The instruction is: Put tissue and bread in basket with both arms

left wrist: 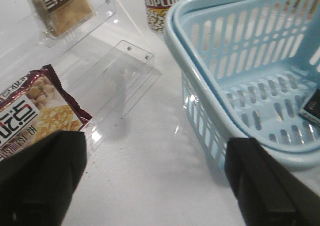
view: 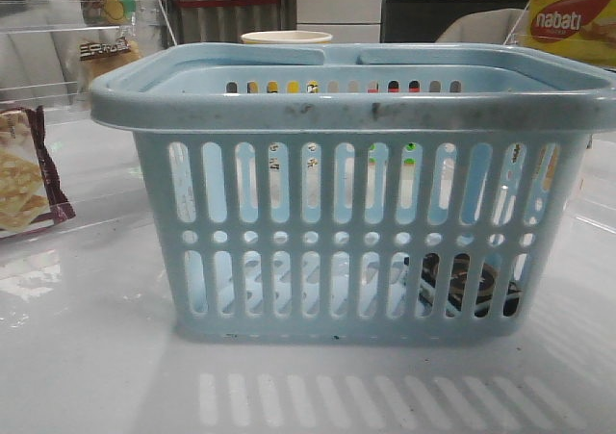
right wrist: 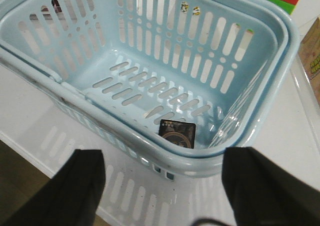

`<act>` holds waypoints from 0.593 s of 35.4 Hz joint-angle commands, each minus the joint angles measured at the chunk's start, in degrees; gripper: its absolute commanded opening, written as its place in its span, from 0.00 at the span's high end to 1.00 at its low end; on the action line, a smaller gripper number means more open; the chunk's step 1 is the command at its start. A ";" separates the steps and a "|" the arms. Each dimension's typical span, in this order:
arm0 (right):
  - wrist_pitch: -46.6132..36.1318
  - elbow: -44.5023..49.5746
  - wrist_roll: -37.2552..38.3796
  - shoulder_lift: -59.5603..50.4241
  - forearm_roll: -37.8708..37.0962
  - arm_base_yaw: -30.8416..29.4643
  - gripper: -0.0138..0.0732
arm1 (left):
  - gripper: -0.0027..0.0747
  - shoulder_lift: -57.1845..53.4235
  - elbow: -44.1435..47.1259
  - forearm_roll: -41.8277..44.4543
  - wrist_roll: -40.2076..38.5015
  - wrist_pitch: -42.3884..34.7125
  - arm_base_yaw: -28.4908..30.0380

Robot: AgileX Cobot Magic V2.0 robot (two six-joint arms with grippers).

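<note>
Below the open right hand (right wrist: 160,196), tissue (right wrist: 176,134) lies inside basket (right wrist: 280,60).

Readable print is scarce — "nabati" on the yellow box (view: 574,22), "POPCORN" on the cup (left wrist: 165,5).

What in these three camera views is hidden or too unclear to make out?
- Small black-brown tissue pack: in the front view only slivers show through the light-blue slotted plastic basket.
- Golden bread in clear wrapper: label print blurred, left wrist view.
- Maroon-edged cracker packet: cut off by the picture edge and the left jaws.
</note>
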 commanded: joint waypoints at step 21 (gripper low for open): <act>-3.70 -1.54 -0.17 -0.36 -0.84 -0.06 0.16 | 0.27 53.02 -43.10 0.56 -0.27 -16.61 10.40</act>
